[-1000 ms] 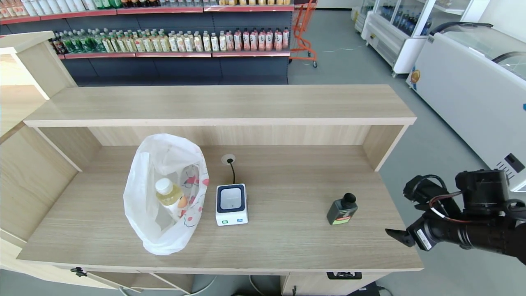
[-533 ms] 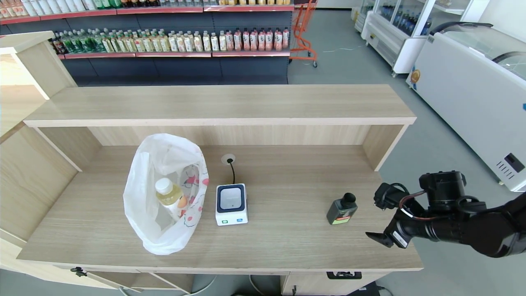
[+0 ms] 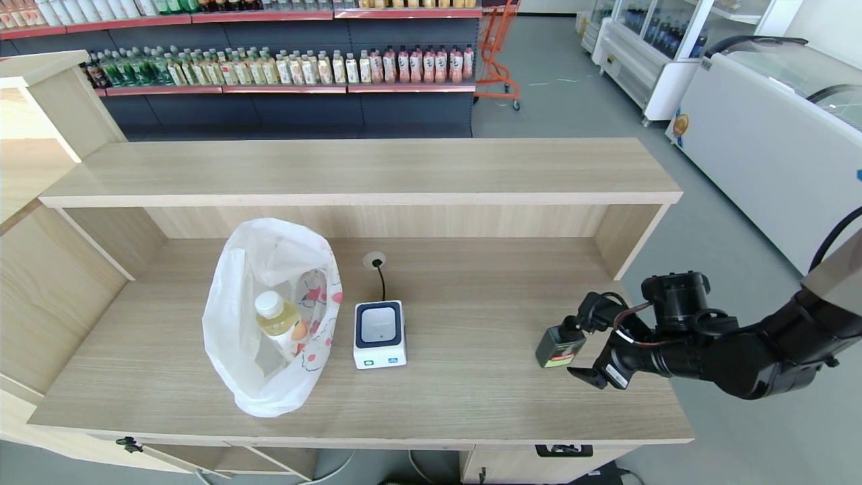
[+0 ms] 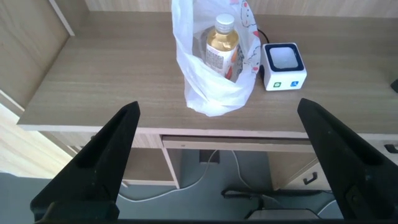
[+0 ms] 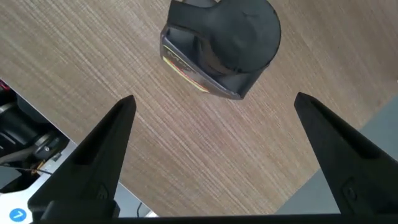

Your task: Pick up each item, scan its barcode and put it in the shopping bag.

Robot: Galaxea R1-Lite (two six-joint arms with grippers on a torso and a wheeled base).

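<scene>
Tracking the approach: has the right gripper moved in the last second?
Yes. The right gripper has moved left, from the right edge of the counter to beside the dark bottle.

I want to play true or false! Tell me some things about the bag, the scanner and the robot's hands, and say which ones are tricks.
1. The shopping bag has a drink bottle inside it. True.
2. The scanner is inside the bag too. False: it sits on the counter, beside the bag.
3. The right gripper is lifting the small dark bottle into the air. False: that bottle stands on the counter, and the gripper is open right next to it, not gripping.
4. The left gripper is open. True.
</scene>
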